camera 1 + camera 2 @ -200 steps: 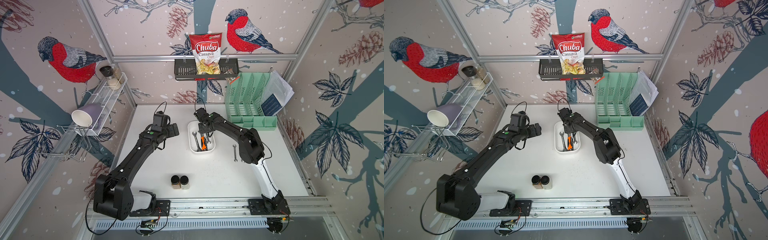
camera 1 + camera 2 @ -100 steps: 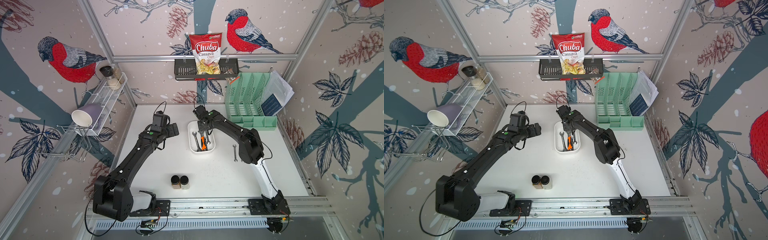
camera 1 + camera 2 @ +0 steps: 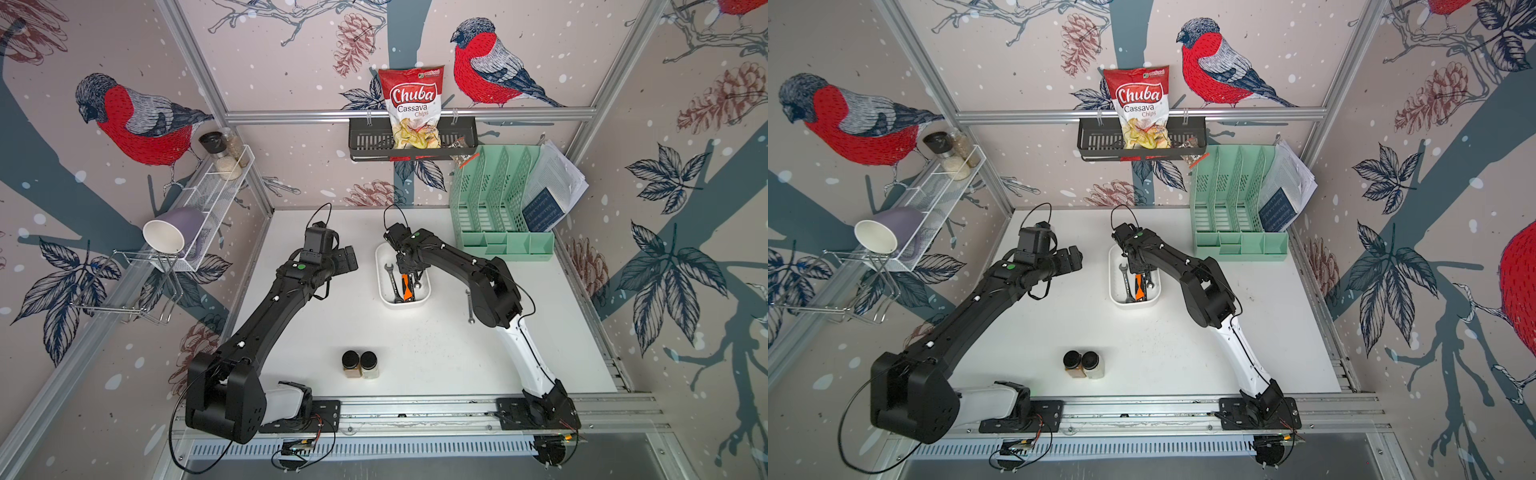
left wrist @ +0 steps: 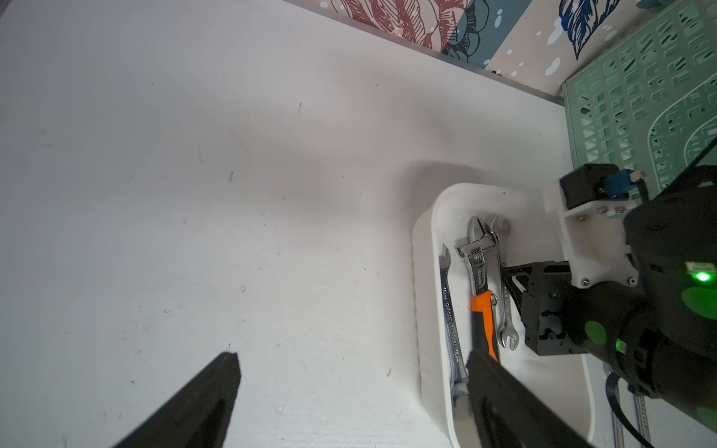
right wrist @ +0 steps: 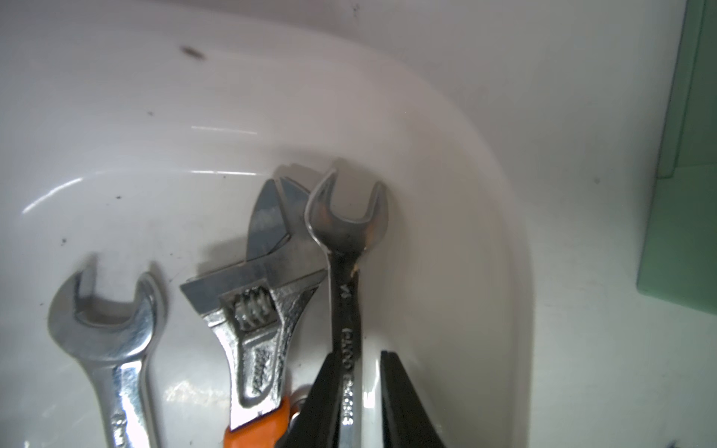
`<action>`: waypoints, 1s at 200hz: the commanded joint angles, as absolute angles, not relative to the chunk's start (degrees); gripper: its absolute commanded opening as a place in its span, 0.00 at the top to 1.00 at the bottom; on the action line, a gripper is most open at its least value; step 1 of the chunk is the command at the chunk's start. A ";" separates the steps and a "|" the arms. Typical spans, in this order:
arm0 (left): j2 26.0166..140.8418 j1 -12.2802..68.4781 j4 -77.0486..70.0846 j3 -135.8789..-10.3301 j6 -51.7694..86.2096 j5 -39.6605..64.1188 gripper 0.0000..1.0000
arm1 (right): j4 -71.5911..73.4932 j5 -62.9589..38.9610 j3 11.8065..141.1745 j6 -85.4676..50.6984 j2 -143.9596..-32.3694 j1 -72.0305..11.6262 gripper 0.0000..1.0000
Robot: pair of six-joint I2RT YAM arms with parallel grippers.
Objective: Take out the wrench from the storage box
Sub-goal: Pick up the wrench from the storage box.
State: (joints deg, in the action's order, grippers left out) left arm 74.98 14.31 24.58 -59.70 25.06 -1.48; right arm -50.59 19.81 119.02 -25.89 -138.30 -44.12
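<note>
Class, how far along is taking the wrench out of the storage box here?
Done: two loose wrenches lie on the table, outside the storage box. In hand: right gripper inside the box, fingers straddling the slim wrench, not clamped. Left: grip and lift it out.

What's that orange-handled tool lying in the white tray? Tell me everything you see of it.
An adjustable wrench: shiny steel-looking head with a ridged thumbscrew, orange and black grip. It lies flat in the white storage box, between a broad spanner and a thin spanner that seems to rest against its head.
</note>
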 commanded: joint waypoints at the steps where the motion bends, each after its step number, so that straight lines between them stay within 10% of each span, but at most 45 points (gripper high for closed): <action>1: 74.79 14.15 23.01 -59.69 24.79 -0.97 0.05 | -49.95 18.90 118.86 -26.99 -138.96 -43.85 0.74; 100: 74.88 14.02 23.01 -59.73 24.87 -0.52 0.05 | -47.35 17.88 115.35 -27.78 -139.04 -43.57 0.69; 200: 75.06 14.06 22.93 -59.66 24.81 -0.17 0.05 | -49.63 22.19 117.90 -27.77 -141.52 -44.03 0.98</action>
State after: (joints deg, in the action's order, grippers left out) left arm 75.18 14.20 24.45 -59.70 25.06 -0.19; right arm -45.34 21.56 117.54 -27.38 -140.20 -44.16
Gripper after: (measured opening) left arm 0.951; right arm 0.101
